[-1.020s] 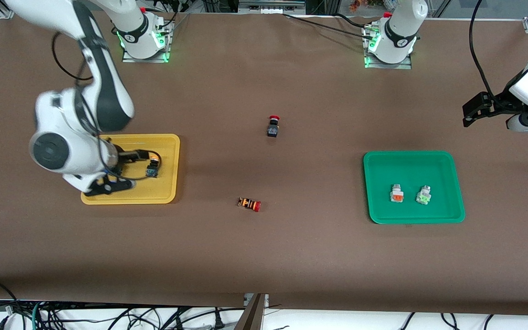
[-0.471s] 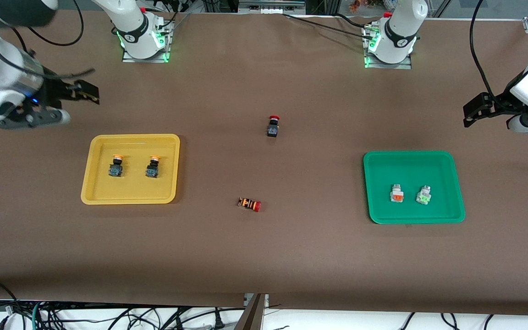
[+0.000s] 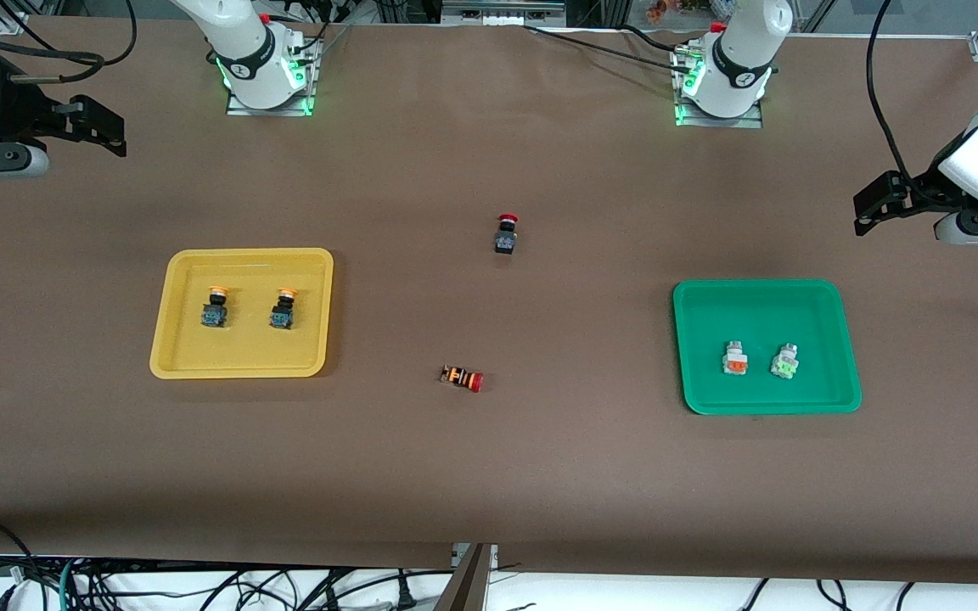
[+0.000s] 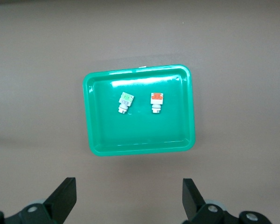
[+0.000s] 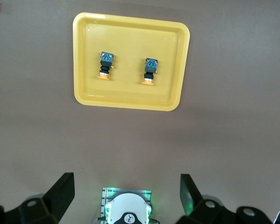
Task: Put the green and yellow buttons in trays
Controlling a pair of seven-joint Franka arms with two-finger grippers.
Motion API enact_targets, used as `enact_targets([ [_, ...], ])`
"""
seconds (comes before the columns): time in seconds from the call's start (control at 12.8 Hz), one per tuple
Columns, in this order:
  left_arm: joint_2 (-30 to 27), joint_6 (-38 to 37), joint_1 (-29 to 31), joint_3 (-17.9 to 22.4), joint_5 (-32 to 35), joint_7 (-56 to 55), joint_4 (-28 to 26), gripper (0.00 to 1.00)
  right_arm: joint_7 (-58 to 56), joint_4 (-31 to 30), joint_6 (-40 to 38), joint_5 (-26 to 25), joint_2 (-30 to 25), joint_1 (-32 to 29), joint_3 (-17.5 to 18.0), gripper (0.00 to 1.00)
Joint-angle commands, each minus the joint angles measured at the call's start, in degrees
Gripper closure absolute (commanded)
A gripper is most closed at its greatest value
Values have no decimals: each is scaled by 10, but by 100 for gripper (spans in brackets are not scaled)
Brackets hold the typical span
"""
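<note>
Judged from how things lie, the sorting appears done, so the step in hand is best taken as holding both arms clear; nothing in the trays needs to be touched, and the two red-capped switches are best left where they are.

The right gripper is held high over bare table at the right arm's end, its jaws spread wide and empty. The yellow tray lies nearer the front camera than that gripper's spot, well apart from the jaws. Two yellow-capped buttons are seen lying inside it, side by side but not touching: one toward the right arm's end, the other toward the table's middle.

Between the trays, a black switch with a red cap is seen lying down, and a striped red-capped switch lies on its side nearer the camera.

The green tray holds an orange-faced button and a green-faced button, just beside each other. The left gripper is held over bare table at the left arm's end, jaws wide open and empty, well apart from that tray.
</note>
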Motion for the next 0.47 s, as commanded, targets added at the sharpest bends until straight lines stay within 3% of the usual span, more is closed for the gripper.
enact_targets([
  [0.0,-6,7,-6,3,-6,0,-11,0,1,11,-12,-3,6,-4,3,0],
  [0.39,-6,7,-9,2,-6,0,-11,0,2,16,-11,-5,16,-2,1,0],
])
